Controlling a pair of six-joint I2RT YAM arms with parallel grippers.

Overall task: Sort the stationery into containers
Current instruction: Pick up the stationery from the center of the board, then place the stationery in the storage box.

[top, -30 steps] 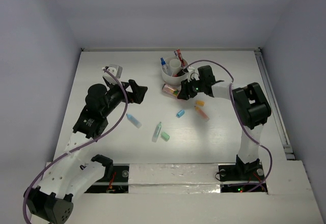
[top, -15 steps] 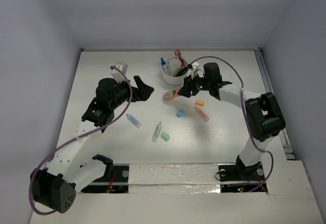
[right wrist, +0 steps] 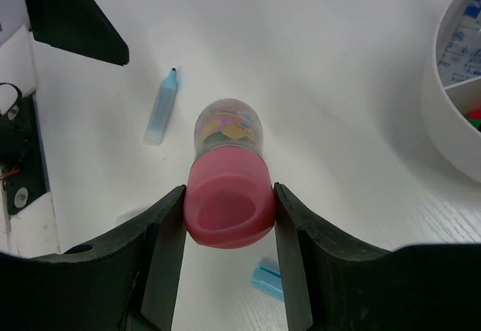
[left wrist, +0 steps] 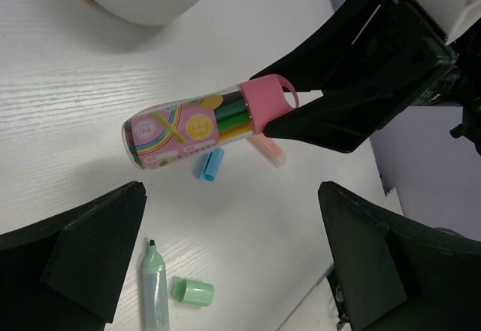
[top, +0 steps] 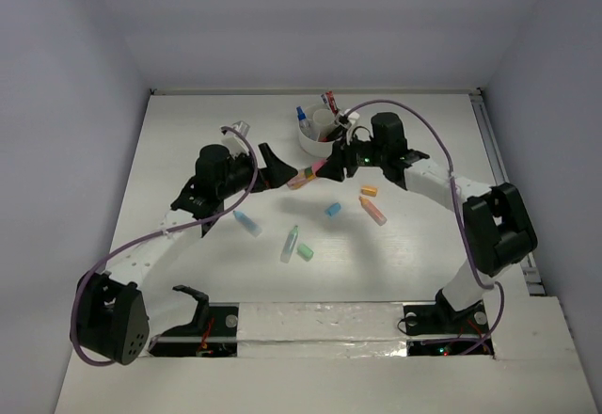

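My right gripper point(right wrist: 228, 195) is clamped on the pink cap point(right wrist: 225, 207) of a clear tube point(left wrist: 184, 132) packed with coloured pens. One finger presses each side of the cap. The tube hangs above the worktop point(top: 188, 141), clear of the surface, and sticks out from my fingers with its rounded end tilted away from them. It hangs in the far half of the worktop, about midway between the left and right edges and just on the near side of the white cup point(top: 308, 137).

My left gripper point(left wrist: 229, 195) is spread wide and carries nothing. It points at the tube from the left. In my left wrist view the tube lies ahead of the gap between my two fingers, and neither finger touches it.

The white cup stands close to the far edge, about midway along it. Several pieces already stand upright in its compartments, among them a blue-capped one and some red ones.

The other stationery lies loose on the middle of the worktop:
- A blue marker point(top: 246, 223) lies toward the left.
- A green highlighter point(top: 290, 243) lies uncapped nearer the front edge.
- A green cap point(top: 305, 252) lies just beside the highlighter.
- A blue cap point(top: 333, 210) lies below the held tube.
- An orange stub point(top: 369, 190) and a peach marker point(top: 372, 211) lie near each other toward the right.
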